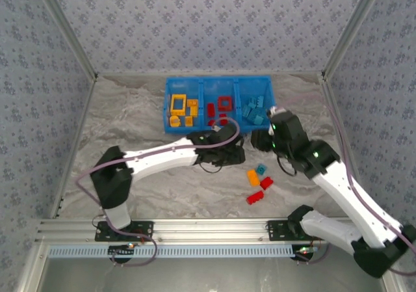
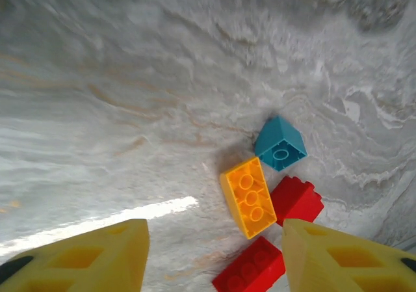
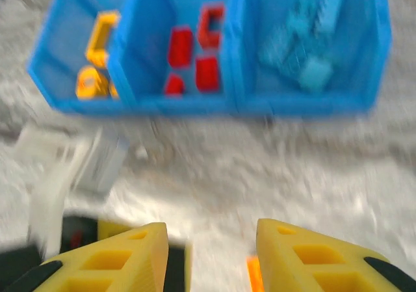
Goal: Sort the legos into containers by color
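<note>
Legos (image 2: 250,198) just ahead of the half-open, empty left hand (image 2: 214,233); right hand (image 3: 209,233) equally open, empty, before the bin (image 3: 305,103).

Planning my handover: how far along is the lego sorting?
Mostly done: the bright blue plastic bin holds yellow pieces in its left compartment, red pieces in the middle and light blue pieces on the right. Nothing is in hand: the left gripper and right gripper are both open and empty. Left on the table: one orange brick, one light blue brick and two red bricks.
</note>
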### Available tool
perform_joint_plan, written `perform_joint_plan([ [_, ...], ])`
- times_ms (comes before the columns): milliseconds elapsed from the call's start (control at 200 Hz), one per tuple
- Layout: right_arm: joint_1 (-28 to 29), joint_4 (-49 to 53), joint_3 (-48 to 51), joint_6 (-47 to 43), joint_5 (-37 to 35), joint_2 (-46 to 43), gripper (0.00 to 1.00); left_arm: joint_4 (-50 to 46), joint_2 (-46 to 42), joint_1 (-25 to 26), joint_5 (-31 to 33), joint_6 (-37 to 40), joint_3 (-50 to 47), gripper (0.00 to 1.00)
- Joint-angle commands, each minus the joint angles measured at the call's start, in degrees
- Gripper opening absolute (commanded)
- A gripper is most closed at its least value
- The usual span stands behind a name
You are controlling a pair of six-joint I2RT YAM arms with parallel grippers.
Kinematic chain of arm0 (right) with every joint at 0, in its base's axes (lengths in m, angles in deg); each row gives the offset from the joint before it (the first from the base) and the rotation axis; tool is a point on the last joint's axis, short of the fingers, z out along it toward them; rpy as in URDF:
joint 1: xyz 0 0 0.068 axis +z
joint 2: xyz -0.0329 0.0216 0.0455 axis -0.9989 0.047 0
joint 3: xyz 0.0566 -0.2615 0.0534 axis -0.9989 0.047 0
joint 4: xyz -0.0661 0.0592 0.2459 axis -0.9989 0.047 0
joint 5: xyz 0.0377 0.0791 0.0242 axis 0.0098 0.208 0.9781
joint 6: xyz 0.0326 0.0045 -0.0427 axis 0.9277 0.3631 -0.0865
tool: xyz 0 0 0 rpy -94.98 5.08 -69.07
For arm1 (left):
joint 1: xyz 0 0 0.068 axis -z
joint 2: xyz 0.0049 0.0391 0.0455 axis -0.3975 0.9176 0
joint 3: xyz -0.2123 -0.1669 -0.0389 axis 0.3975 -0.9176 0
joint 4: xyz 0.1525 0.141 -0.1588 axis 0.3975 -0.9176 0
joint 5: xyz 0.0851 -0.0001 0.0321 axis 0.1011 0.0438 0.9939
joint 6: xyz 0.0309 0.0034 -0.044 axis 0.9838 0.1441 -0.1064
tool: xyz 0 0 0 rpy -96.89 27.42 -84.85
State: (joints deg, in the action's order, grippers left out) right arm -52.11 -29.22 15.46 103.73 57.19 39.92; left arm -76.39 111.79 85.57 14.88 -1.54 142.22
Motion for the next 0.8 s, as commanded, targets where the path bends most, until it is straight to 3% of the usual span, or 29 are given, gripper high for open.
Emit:
perform_joint_plan([
  [0, 1.5, 11.7, 3.5, 7.5, -1.7, -6.5, 0.44, -4.4, 4.9, 1.8, -7.5, -6.1, 5.9, 0.6],
  [355, 4.7, 21.9, 6.7, 19.1, -6.1, -18.0, 0.47, -1.9, 14.4, 4.6, -14.4, -13.7, 10.0, 0.62],
  [794, 5.1, 21.5, 6.6, 18.8, -6.3, -19.0, 0.48, -4.6, 21.0, 4.7, -12.2, -13.9, 15.7, 0.63],
])
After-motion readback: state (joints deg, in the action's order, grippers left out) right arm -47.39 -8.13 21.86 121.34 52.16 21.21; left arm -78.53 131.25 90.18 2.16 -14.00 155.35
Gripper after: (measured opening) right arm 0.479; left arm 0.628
